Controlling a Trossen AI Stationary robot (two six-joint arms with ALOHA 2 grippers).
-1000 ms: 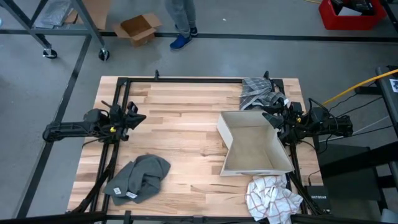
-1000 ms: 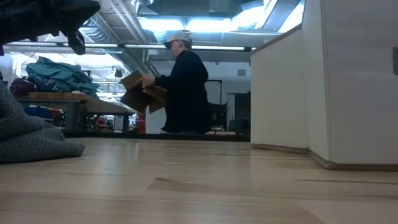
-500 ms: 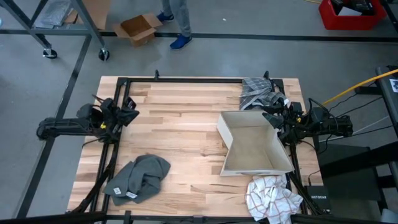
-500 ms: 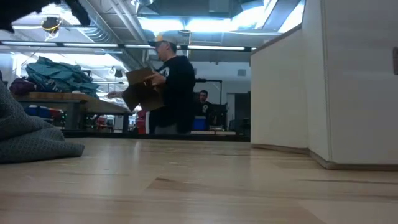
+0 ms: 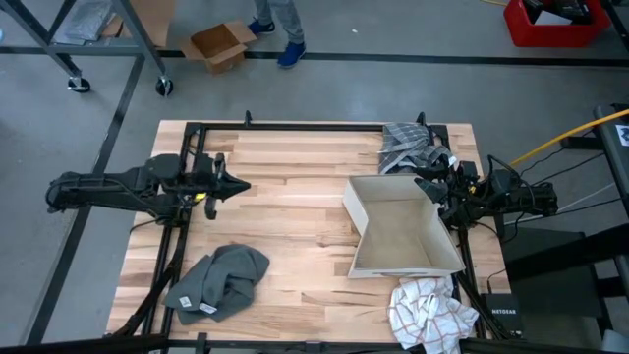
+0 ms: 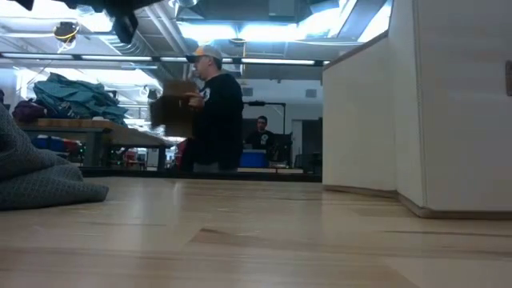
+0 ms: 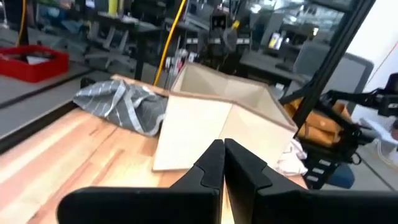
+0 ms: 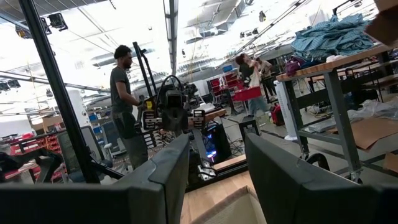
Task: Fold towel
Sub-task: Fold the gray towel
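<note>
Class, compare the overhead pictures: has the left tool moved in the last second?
Yes. The left tool, shut and empty, has reached further over the table, toward the box, clear of the grey towel.

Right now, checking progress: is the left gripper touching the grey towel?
Apart. The high view shows the left gripper over bare wood, well clear of the grey towel.

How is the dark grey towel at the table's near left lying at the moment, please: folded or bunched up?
Bunched up, not folded. The dark grey towel lies in a rumpled heap with uneven creases on the wooden table, and neither gripper touches it.
</note>
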